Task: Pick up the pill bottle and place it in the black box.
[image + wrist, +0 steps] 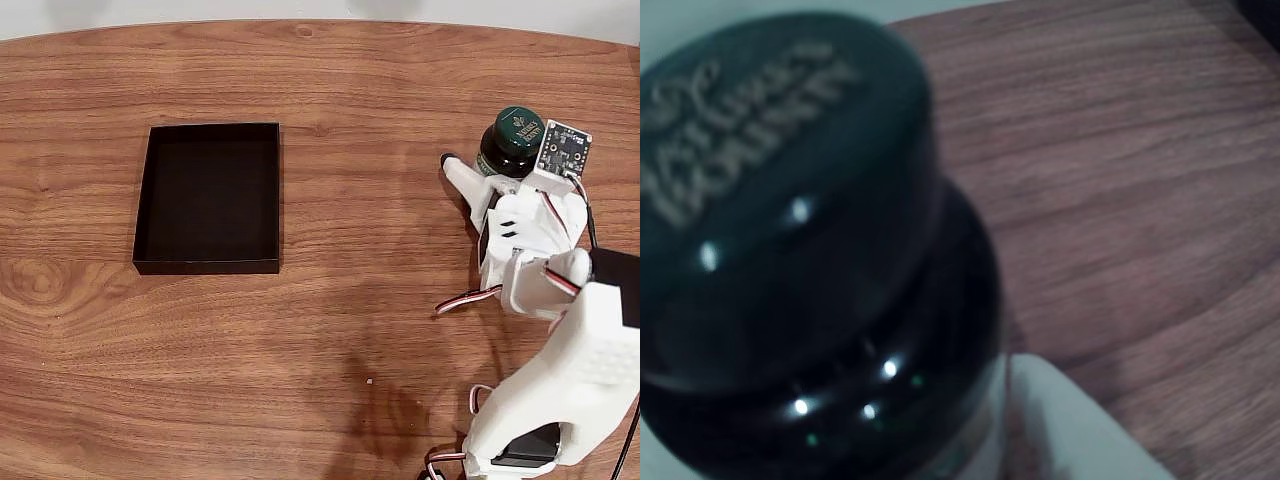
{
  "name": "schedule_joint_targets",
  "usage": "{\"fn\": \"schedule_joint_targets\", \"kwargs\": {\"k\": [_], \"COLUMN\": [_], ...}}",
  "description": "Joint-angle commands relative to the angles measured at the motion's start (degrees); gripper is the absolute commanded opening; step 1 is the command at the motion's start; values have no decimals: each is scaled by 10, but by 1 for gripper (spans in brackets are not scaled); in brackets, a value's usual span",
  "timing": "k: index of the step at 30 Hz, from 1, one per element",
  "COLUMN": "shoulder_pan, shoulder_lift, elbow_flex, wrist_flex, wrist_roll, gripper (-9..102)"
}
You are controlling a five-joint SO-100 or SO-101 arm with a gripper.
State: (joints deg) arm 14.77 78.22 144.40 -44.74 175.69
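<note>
The pill bottle (pixel 511 142) stands on the wood table at the right, a dark bottle with a green cap. My gripper (pixel 500 163) reaches up to it from below in the fixed view. The white left finger (pixel 462 178) angles out to the left of the bottle with a small gap, and the other jaw lies hidden under the camera board on the bottle's right. The gripper looks open with the bottle between its jaws. In the wrist view the bottle (pixel 810 260) looms very close and blurred, with a white finger (pixel 1080 430) beside it. The black box (pixel 209 197) lies open far to the left.
The white arm (pixel 560 370) comes in from the bottom right corner, with loose servo wires (pixel 465 298) beside it. Bare wood table (pixel 380 250) lies between the bottle and the box. The table's far edge runs along the top of the fixed view.
</note>
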Motion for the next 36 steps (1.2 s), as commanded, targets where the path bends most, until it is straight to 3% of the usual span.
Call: {"fn": "schedule_joint_targets", "kwargs": {"k": [1,9,28,36], "shoulder_pan": [-11,-11,-22,-27], "shoulder_lift": [0,-30,-48,-47], "elbow_flex": [-43,-63,-61,-47], "wrist_flex": [-29,-35,-45,-61], "wrist_roll": [4,3,-7,-5], "gripper": [39,37,13,10]}}
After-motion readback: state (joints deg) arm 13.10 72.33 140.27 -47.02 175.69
